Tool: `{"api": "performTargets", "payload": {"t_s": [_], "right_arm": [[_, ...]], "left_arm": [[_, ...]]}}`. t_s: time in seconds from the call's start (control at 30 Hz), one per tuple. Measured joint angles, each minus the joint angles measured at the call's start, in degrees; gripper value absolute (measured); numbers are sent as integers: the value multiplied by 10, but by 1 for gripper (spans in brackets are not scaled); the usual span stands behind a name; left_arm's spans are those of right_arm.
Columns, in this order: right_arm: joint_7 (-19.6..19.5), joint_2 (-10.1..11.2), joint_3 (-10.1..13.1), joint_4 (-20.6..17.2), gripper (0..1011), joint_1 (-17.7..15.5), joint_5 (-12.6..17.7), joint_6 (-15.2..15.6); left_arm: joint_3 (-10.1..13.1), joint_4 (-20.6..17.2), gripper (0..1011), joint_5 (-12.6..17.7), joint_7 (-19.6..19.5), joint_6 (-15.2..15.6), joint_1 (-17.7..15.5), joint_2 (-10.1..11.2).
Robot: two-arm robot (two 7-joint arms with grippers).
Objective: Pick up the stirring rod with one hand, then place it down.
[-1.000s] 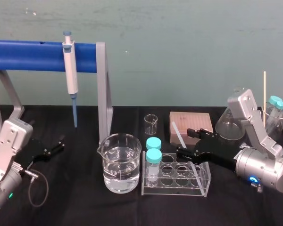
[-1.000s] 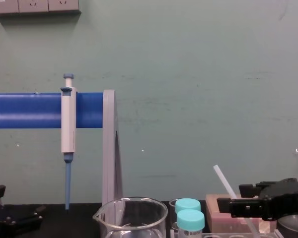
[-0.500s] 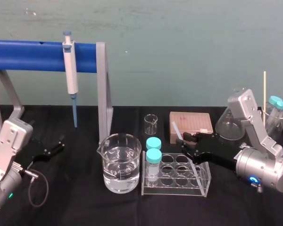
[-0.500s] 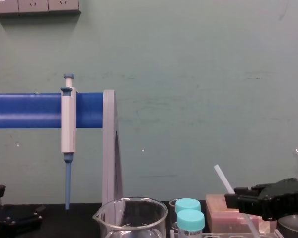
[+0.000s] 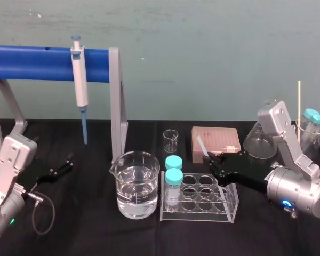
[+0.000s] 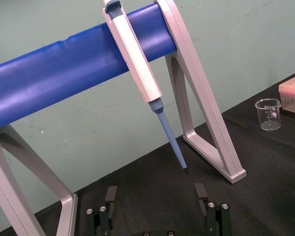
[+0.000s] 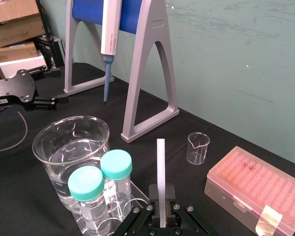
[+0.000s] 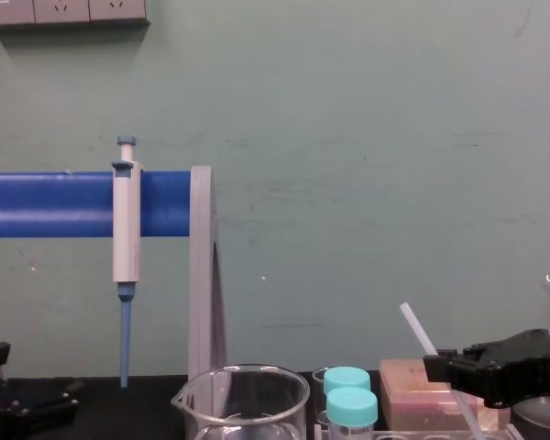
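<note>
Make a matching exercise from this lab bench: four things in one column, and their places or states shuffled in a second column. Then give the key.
Things
1. stirring rod
2. pipette
3. teal-capped vials
4. left gripper

Places or states
A. standing in the clear tube rack
B. open and idle on the robot's left
C. hanging from the blue bar
D. tilted, clamped in the jaws of the right gripper

Pairs: 1-D, 2-C, 3-A, 4-B.
</note>
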Motion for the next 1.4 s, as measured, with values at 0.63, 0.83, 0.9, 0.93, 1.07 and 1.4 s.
{"api": "performTargets", "payload": {"t_s": [0.63, 0.83, 0.9, 0.93, 1.07, 1.4], "right_arm": [[14, -22, 44, 8, 64, -48, -4, -148], [29, -29, 67, 10, 64, -76, -1, -216], [34, -31, 77, 9, 64, -84, 5, -228], [36, -32, 80, 8, 64, -86, 8, -232], [52, -39, 96, 0, 64, -91, 28, -244], [78, -62, 126, -12, 64, -61, 66, -269]], "left_arm": [[0, 0, 1000, 0, 0, 0, 0, 0], [0, 0, 1000, 0, 0, 0, 0, 0], [0, 0, 1000, 0, 0, 0, 0, 0], [0, 0, 1000, 0, 0, 0, 0, 0], [0, 0, 1000, 0, 0, 0, 0, 0], [0, 0, 1000, 0, 0, 0, 0, 0]]}}
